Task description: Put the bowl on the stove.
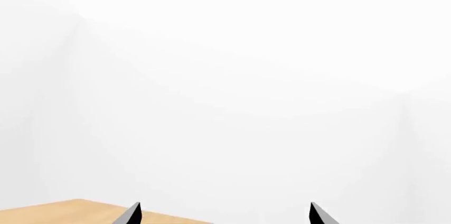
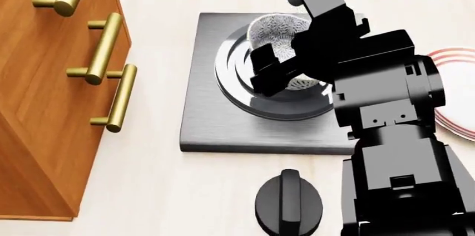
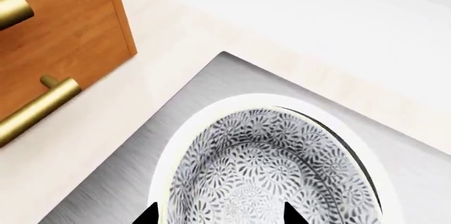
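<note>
The small deep ceramic bowl with the dense grey-blue floral pattern and pale rim (image 2: pixel 278 31) is sitting over the round burner of the square dark grey metal stove (image 2: pixel 204 119), toward the burner's 12 o'clock side. The right gripper (image 3: pixel 218 214) is hanging over the bowl's near rim, its two black fingers (image 3: pixel 148 214) spread with one tip outside the wall and the other inside the bowl. Whether they are pinching the rim or merely straddling it, I cannot tell. The left gripper (image 1: pixel 224 214) is standing apart from everything, its fingers spread wide on nothing, facing blank white wall with a corner of pale wood below.

By its look the bowl is stiff, glazed and likely slippery, fairly light, and liable to chip on the raised metal rings. The rim is the sensible hold, one finger in and one out.

For room, the orange-brown wooden cabinet with brass bar handles (image 2: pixel 44 80) is crowding the stove's 9 o'clock edge. A black round knob (image 2: pixel 288 202) is lying on the pale worktop (image 2: pixel 163 191) at 6 o'clock, and a flat white plate with red rings (image 2: pixel 456 94) is lying at 3 o'clock. Straight up looks like the freest way out.
</note>
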`<state>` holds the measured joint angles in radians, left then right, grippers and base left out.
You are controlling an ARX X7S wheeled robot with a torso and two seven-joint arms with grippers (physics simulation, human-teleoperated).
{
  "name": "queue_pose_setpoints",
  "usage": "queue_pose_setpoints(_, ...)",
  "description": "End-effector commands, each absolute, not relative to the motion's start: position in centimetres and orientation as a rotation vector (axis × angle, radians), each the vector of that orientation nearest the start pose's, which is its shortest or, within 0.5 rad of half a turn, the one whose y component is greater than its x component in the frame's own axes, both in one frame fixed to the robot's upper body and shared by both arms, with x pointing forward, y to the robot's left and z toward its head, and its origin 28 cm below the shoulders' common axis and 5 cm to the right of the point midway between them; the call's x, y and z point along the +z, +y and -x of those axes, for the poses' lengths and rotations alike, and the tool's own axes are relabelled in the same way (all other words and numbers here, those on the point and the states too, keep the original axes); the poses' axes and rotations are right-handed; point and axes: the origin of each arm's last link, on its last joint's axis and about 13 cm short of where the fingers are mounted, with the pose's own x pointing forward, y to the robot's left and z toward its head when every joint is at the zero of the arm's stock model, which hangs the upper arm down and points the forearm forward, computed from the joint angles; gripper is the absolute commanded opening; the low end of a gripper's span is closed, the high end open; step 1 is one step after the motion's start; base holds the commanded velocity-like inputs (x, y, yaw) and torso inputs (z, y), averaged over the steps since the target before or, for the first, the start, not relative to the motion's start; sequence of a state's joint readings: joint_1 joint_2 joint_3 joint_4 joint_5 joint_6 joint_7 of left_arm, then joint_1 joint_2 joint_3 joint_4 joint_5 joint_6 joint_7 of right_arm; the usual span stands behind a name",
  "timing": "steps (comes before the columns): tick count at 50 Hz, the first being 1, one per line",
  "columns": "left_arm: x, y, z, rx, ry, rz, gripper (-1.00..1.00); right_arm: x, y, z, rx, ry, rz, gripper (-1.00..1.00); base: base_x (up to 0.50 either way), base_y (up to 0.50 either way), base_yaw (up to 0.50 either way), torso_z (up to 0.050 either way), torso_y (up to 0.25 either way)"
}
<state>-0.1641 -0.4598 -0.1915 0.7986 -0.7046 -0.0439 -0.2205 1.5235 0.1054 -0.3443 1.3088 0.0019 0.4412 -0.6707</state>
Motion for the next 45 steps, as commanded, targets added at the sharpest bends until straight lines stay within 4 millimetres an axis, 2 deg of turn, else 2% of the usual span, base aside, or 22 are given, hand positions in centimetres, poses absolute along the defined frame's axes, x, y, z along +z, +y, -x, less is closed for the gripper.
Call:
queue_pose_setpoints(1,22.4,26.6,-18.2,-0.096,-0.863,0.224,1.0,25.1,-14.6,-43.1,0.534,0.339,0.24,1.0,0.0,0.0,0.0,0.0,0.0)
queue_pose_setpoints(19,22.4,26.7,-18.2,-0.094,-0.861,0.226,1.0,25.1,-14.6,-43.1,0.534,0.339,0.24,1.0,0.0,0.0,0.0,0.0,0.0)
queue_pose_setpoints(20,22.4,26.7,-18.2,-0.096,-0.861,0.225,1.0,24.9,-13.0,-43.3,0.729,0.306,0.147,1.0,0.0,0.0,0.0,0.0,0.0)
queue_pose_setpoints(29,22.3,26.6,-18.2,-0.097,-0.859,0.225,1.0,26.0,-12.9,-43.5,0.804,0.223,0.115,1.0,0.0,0.0,0.0,0.0,0.0)
queue_pose_setpoints(40,22.3,26.5,-18.2,-0.101,-0.859,0.225,1.0,28.2,-13.9,-43.7,0.778,0.059,0.124,1.0,0.0,0.0,0.0,0.0,0.0)
queue_pose_setpoints(45,22.3,26.4,-18.1,-0.106,-0.859,0.225,1.0,28.2,-14.9,-43.7,0.711,-0.029,0.06,1.0,0.0,0.0,0.0,0.0,0.0)
